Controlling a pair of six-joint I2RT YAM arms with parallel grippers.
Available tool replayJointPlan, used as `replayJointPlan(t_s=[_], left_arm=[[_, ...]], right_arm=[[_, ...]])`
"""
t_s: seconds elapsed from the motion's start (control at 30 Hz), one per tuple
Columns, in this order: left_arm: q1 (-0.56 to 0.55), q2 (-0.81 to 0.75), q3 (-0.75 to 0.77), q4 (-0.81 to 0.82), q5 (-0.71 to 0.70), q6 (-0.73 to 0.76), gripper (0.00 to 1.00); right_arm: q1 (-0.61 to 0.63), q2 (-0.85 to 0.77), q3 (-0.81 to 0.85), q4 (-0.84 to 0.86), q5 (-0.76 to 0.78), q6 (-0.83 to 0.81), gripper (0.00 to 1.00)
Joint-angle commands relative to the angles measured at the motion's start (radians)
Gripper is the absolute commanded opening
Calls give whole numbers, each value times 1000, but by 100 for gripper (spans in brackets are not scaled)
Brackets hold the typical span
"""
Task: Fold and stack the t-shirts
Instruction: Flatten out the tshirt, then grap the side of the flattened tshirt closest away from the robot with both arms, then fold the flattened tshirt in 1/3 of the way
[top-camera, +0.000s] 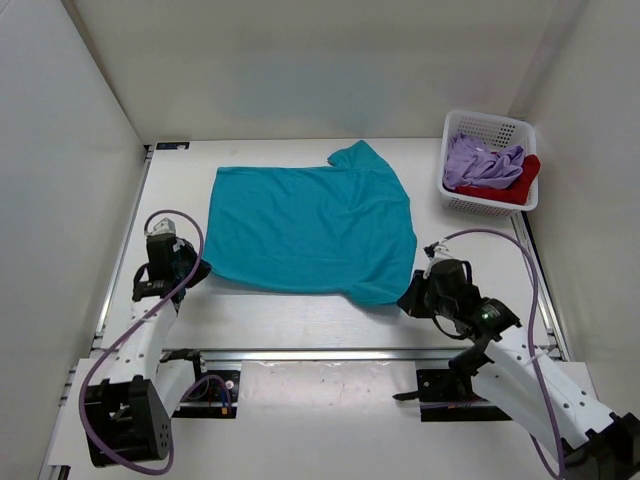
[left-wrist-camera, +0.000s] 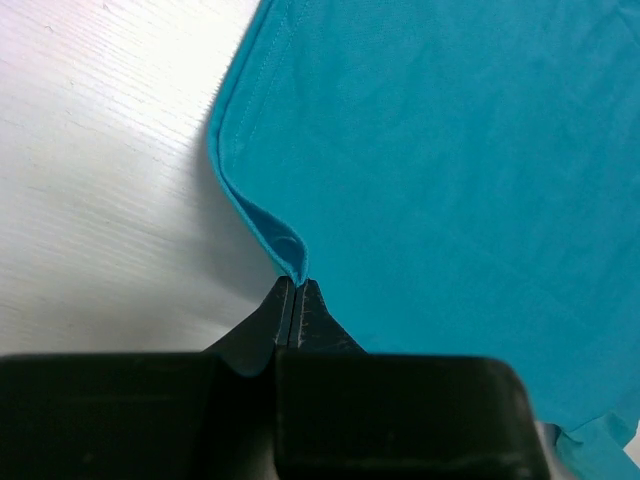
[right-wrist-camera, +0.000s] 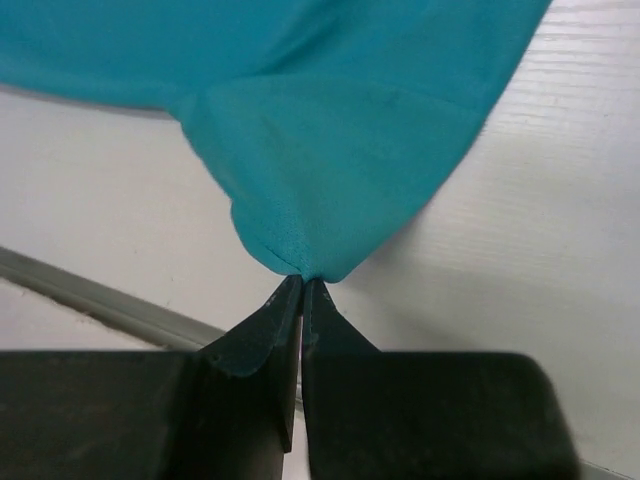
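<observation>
Two corners of the teal t-shirt (top-camera: 310, 225) sit pinched in left hand (left-wrist-camera: 297, 287) and right hand (right-wrist-camera: 303, 283).

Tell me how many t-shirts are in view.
3. The teal t-shirt lies spread on the table; the lavender t-shirt and the red t-shirt are bunched in the white basket at the far right corner. More could be hidden beneath those two.

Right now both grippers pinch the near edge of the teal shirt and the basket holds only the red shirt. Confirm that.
Not quite. The basket holds two shirts, the lavender shirt and the red shirt, as the top external view shows. The rest stands: the left gripper and the right gripper pinch the near edge of the teal shirt.
</observation>
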Motion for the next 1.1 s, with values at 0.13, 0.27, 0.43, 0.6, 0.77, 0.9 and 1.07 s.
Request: replayJointPlan(t_s=[0.13,0.27,0.43,0.6,0.77,0.9,1.07], left_arm=[[-7,59,56,47,10,-38,0],[13,159,91,113,30,-114,0],[-8,280,139,186,-11,-179,0],[-2,371,192,217,-33,-202,0],[7,457,234,248,-45,-213,0],[13,518,258,269,-53,-211,0],[29,606,300,281,-61,-208,0]], right_arm=[[-216,209,109,117,-71,-119,0],[-298,360,250,201,-80,-194,0],[-288,596,412,284,-22,-243,0],[-302,777,575,324,-30,-295,0],[-330,916,678,366,-53,-320,0],[-330,1039,776,358,-30,-349,0],[-342,1133,814,418,-33,-346,0]])
